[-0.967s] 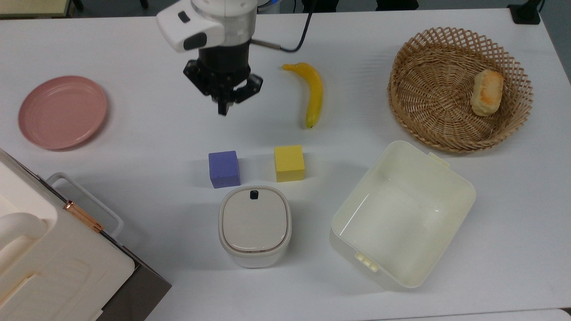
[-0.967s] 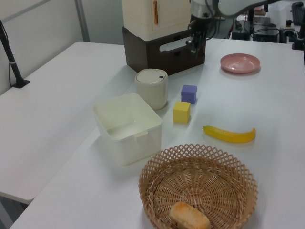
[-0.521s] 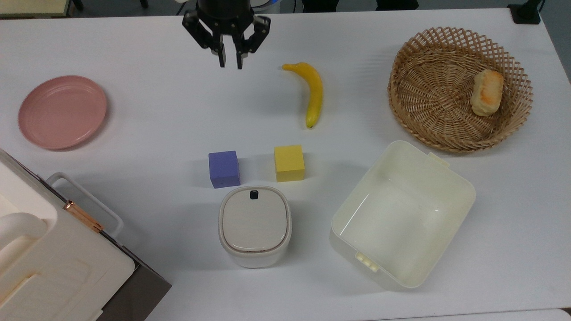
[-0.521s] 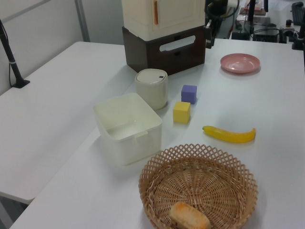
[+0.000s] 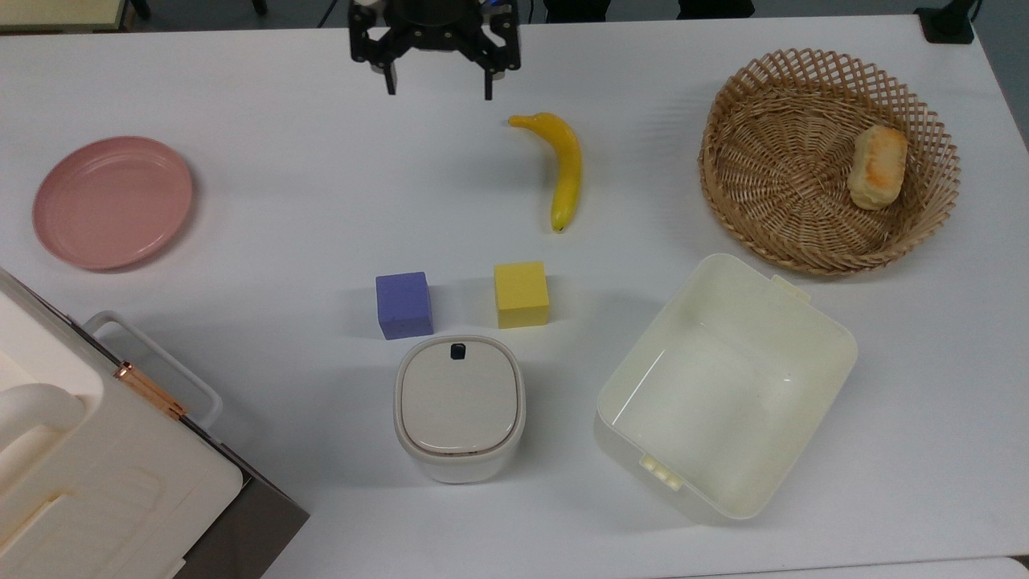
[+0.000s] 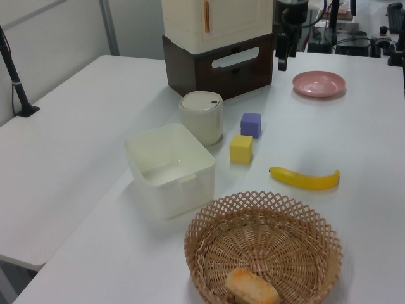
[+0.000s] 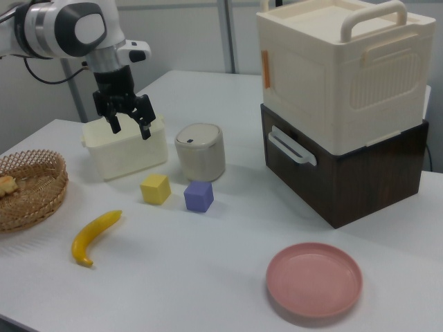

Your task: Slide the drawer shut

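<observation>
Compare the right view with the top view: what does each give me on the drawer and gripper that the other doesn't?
Right view: the drawer front-on, its white handle in plain sight, the front panel looking flush with the box side, under a cream case.
Top view: the cream bin seen from above, its inside bare, and the bread in the basket.
Both: the open gripper, well away from the drawer, plus the banana and pink plate.

Gripper up off the table, fingers spread wide, pointing down; wrist near vertical, arm reaching in from right view's left.
</observation>
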